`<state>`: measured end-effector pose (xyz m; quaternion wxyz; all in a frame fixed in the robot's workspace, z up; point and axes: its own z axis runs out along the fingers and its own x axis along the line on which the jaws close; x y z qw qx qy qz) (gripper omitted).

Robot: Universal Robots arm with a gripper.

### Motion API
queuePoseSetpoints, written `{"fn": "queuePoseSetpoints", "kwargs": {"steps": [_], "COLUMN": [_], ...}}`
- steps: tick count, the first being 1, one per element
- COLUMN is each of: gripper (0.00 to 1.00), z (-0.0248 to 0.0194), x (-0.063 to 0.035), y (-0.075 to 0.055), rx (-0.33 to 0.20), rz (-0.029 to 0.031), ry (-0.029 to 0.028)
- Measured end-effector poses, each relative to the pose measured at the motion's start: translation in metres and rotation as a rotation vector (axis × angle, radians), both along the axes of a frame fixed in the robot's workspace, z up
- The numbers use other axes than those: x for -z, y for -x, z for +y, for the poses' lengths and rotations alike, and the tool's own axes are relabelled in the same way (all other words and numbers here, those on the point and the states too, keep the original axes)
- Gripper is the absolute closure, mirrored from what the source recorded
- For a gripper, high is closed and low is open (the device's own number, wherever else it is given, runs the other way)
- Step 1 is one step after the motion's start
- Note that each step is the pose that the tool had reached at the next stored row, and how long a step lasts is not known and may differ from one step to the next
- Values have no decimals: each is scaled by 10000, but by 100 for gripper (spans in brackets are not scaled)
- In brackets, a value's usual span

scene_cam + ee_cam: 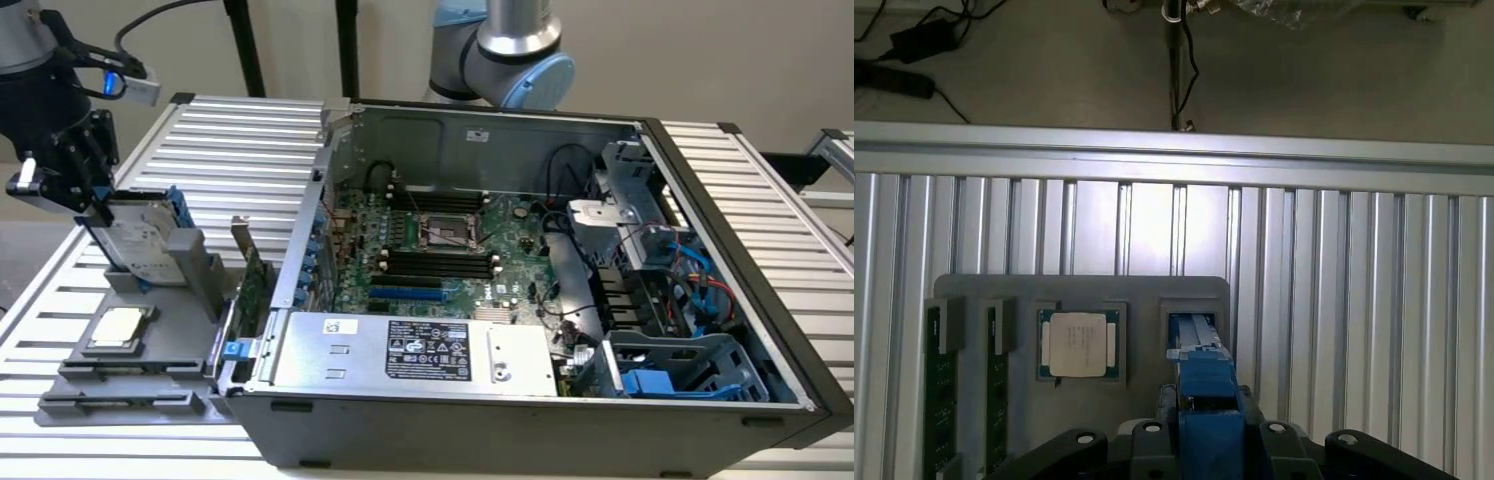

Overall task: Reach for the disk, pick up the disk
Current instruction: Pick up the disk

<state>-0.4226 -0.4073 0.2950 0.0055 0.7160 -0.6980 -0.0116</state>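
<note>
The black pincer (96, 208) was clenched on the upper end of the disk (136, 240), a flat rectangular silver-grey metal drive with a white printed label and blue plastic rails along its edges. The disk stood tilted on edge, its lower end down in the slot of a matte grey plastic holder (184, 268) at the exterior view's left. In the wrist view the disk (1199, 335) ran edge-on from the pincer's dark housing into that slot. The blue rail hid most of the metal, and the fingertips were hard to make out there. Near the slot a small square silver chip (118, 328) lay flat in a recess of the same holder. Two dark green memory sticks (941, 385) stood in grooves beyond it, cut off by the frame. The holder rested on a ribbed aluminium table (240, 135). Beside it lay an open grey steel computer case (534, 425), exposing its green motherboard (461, 235) and a silver box with a black label (414, 350).
</note>
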Motion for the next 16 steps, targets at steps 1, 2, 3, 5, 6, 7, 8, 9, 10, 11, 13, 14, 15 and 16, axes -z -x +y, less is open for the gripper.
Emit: {"fn": "queuePoseSetpoints", "kwargs": {"steps": [1,2,3,5,6,7,8,9,10,11,13,14,15,16], "gripper": [67,67,67,67,67,67,67,67,67,67,67,67,67,67], "z": [0,0,0,0,0,0,0,0,0,0,0,0,0,0], "x": [0,0,0,0,-1,-2,-5,-10,-15,-22,-45,-63,-84,-107], "y": [0,0,0,0,0,0,0,0,0,0,-1,-1,-2,-3], "rx": [0,0,0,0,0,0,0,0,0,0,0,0,0,0], "rz": [0,0,0,0,-1,-2,-2,-1,0,0,0,0,0,0], "ry": [0,0,1,0,0,-1,0,1,1,0,-1,-1,-2,-2]}}
